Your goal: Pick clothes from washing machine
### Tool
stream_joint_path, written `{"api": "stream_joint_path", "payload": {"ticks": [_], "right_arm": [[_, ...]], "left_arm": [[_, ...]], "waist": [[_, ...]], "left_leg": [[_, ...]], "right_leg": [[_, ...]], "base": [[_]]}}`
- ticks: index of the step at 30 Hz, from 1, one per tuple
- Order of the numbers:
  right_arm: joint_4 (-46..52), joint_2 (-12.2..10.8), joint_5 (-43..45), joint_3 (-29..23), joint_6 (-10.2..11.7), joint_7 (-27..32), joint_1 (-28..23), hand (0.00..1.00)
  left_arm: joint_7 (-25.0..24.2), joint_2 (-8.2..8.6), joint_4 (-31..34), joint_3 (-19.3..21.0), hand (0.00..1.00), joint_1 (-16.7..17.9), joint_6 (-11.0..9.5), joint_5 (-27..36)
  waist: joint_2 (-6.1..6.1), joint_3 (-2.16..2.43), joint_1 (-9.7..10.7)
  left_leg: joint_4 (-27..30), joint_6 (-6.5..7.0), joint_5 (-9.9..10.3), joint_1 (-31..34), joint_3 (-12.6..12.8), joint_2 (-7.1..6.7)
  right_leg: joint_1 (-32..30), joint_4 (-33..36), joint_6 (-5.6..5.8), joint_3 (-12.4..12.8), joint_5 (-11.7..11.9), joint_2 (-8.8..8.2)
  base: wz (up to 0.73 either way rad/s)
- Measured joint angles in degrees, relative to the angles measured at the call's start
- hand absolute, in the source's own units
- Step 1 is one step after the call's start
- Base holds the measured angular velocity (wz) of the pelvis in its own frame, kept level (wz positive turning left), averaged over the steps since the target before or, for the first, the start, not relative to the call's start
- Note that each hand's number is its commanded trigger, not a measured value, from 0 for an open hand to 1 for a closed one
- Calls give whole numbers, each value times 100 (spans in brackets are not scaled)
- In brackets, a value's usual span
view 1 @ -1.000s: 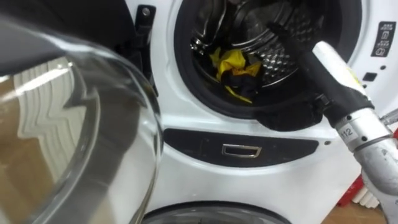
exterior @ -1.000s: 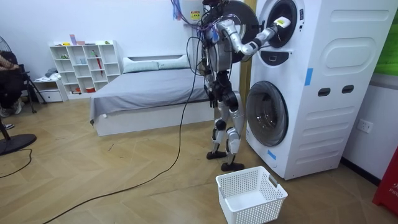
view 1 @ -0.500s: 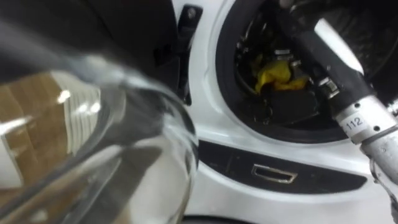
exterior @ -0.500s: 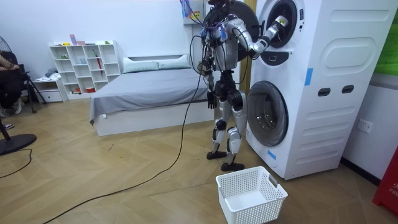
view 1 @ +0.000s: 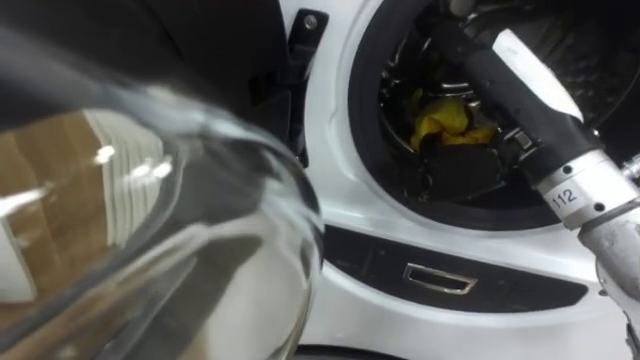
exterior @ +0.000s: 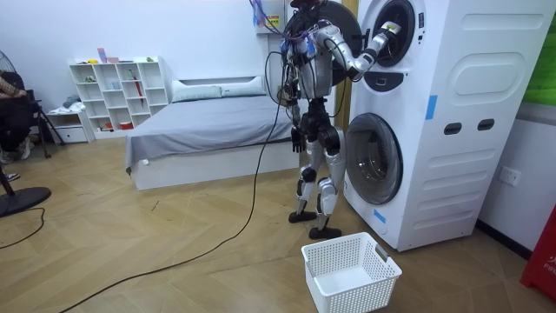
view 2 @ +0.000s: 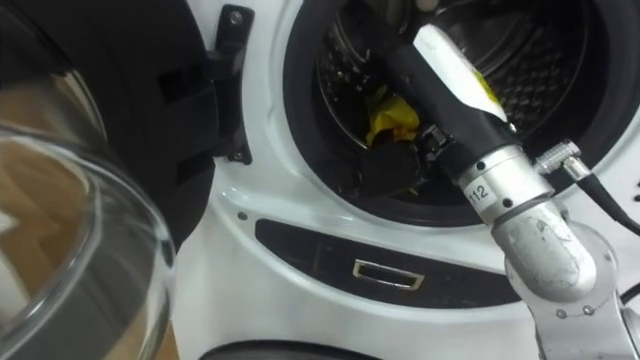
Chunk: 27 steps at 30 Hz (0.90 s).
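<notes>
The yellow cloth lies low in the drum of the upper washer. It is bunched just left of the right hand and a little below it; whether the two touch I cannot tell. Right under the cloth is the dark thumb side of the right hand, joined at the wrist. The hand goes in back-up, its white tag toward the camera, slanting over the lip and reaching deeper than the cloth. Its far end runs into the dark, so I cannot tell whether it is spread, pressed together or pinching anything. My reading is that it comes in from above and to the right so it can drop onto the heap rather than push it further back. Nothing looks to be out of the drum yet, so the pick seems to be at its start.

To the hand's left the glass door is swung wide on its hinge, close under the camera. That keeps it out of the opening and gives the arm room. Below the hand, on the washer's front, sits a small recessed handle.

In the room view the robot stands upright against the stacked washer with its right arm raised to the upper opening. The left hand seems to hang low by its hip. A white basket sits on the floor well below the right hand, near the robot's feet, presumably to take the clothes.
</notes>
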<state>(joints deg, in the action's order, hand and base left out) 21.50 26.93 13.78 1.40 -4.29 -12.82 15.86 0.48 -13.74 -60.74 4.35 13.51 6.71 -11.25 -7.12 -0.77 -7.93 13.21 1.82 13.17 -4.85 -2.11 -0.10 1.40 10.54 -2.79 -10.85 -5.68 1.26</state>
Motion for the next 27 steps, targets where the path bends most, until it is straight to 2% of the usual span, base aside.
{"api": "stream_joint_path", "payload": {"ticks": [4,12,20,22,23,24,25,26,27], "right_arm": [[-89,2,59,-1,-3,0,51,0],[-95,12,535,1,-34,-32,192,0],[-186,28,934,0,-74,-7,343,0],[-512,75,1529,-54,-270,113,522,0],[-765,116,1801,-111,-467,169,633,0],[-945,187,2037,-193,-646,194,674,0],[-997,216,2118,-233,-713,201,674,0],[-1082,283,2296,-298,-831,222,663,0],[-1199,338,2448,-307,-909,222,666,0]], "left_arm": [[-56,32,19,56,0,77,84,-215],[-141,147,27,282,0,203,404,-191],[-118,227,450,432,0,261,532,-285],[-109,253,580,441,0,277,563,-295],[-108,256,623,440,0,273,585,-291],[-103,255,650,440,0,288,601,-289],[-101,255,668,440,0,311,610,-283],[-98,251,666,435,0,350,645,-277],[-92,241,675,437,0,348,703,-277]], "waist": [[-7,-5,28],[-21,0,136],[16,22,280],[28,31,280],[37,41,278],[53,64,272],[63,80,271],[87,112,283],[98,179,265]], "left_leg": [[16,-4,6,5,-30,-14],[73,-23,22,54,-65,-50],[177,37,26,124,-130,-69],[176,49,21,123,-129,-68],[170,56,18,122,-126,-69],[153,63,14,121,-123,-70],[141,65,13,121,-122,-71],[111,66,12,108,-121,-74],[60,67,11,83,-120,-79]], "right_leg": [[5,15,18,-6,-12,-13],[-25,19,44,-47,-12,-55],[-23,16,72,-118,3,-99],[-23,16,82,-110,10,-108],[-27,14,85,-99,15,-109],[-28,24,81,-86,26,-104],[-30,20,70,-81,34,-101],[-30,15,57,-68,41,-93],[-25,19,45,-72,32,-90]], "base": [[3],[2],[5],[0],[-4],[-5],[-4],[0],[0]]}}
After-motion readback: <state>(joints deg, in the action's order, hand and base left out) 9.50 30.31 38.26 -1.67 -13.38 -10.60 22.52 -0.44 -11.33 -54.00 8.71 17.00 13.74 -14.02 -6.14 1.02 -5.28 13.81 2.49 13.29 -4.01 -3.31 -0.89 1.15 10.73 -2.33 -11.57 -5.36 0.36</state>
